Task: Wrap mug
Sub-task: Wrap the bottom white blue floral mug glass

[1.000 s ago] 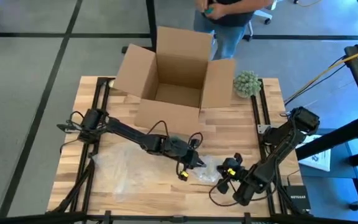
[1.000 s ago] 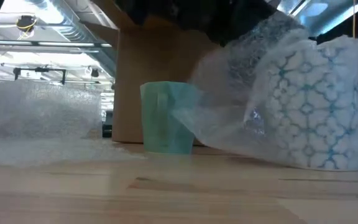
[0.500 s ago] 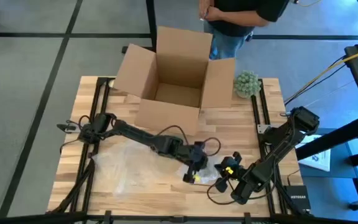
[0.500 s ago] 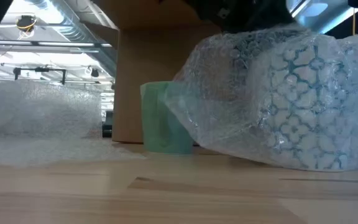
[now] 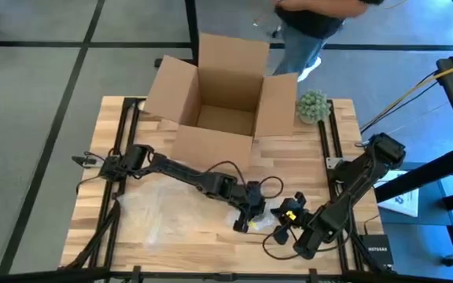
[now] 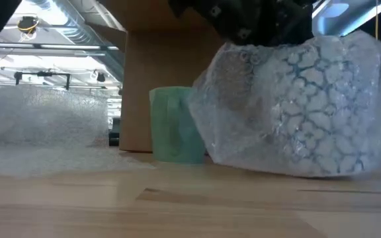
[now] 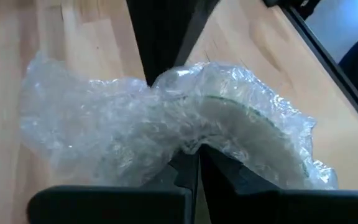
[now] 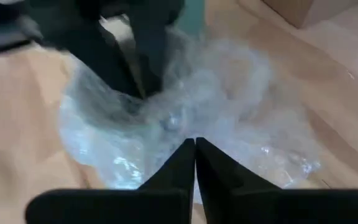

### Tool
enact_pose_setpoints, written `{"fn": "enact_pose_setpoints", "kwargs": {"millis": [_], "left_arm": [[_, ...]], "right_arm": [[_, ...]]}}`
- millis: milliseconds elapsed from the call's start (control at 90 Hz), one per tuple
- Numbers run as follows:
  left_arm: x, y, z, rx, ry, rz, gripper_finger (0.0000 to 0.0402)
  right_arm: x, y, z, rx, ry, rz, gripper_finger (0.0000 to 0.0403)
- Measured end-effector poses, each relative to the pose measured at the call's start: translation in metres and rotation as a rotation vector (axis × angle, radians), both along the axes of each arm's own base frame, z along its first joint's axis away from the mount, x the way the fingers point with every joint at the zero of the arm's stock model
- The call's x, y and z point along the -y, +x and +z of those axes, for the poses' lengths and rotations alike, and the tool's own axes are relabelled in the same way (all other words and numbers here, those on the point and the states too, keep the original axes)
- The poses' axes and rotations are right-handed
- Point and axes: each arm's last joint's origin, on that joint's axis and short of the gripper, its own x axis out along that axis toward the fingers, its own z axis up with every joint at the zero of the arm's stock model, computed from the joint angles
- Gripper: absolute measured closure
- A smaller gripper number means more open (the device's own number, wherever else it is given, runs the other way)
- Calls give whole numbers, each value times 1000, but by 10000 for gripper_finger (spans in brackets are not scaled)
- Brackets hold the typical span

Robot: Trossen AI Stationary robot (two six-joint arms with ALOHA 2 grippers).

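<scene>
Near the surface's front edge, my left hand [image 5: 246, 220], pinched shut on the bubble wrap [image 6: 296, 112], has drawn it down over the patterned mug [image 6: 313, 99] since a second ago; right hand [image 5: 283, 228], also closed on it, so covering looks nearly complete.

Two dark jointed arms, black cables looped alongside; yellow markings, perhaps labels, near wrists.

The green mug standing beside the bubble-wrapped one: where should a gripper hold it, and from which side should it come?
Probably from above, fingers closing across the rim. The green mug stands upright, apparently with its mouth up. The cardboard box is right behind it and the bubble-wrapped mug crowds one side, where both the left gripper and the right gripper work, so a sideways approach looks cramped. Its handle is hard to make out.
</scene>
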Motion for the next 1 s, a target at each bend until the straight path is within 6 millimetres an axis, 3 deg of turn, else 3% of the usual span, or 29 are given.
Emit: {"fn": "enact_pose_setpoints", "kwargs": {"millis": [156,278,567,889,1000], "left_arm": [[3,1,3,15,2,-11,401],[3,2,3,27,15,-23,401],[4,2,3,35,17,-27,401],[3,0,7,21,24,-31,402],[1,-8,23,15,45,-31,402]], "right_arm": [[-8,8,35,25,-20,93,403],[-5,19,43,15,-11,122,403],[5,50,16,-152,9,173,403],[1,53,6,-184,17,176,403],[0,52,3,-209,28,184,403]]}}
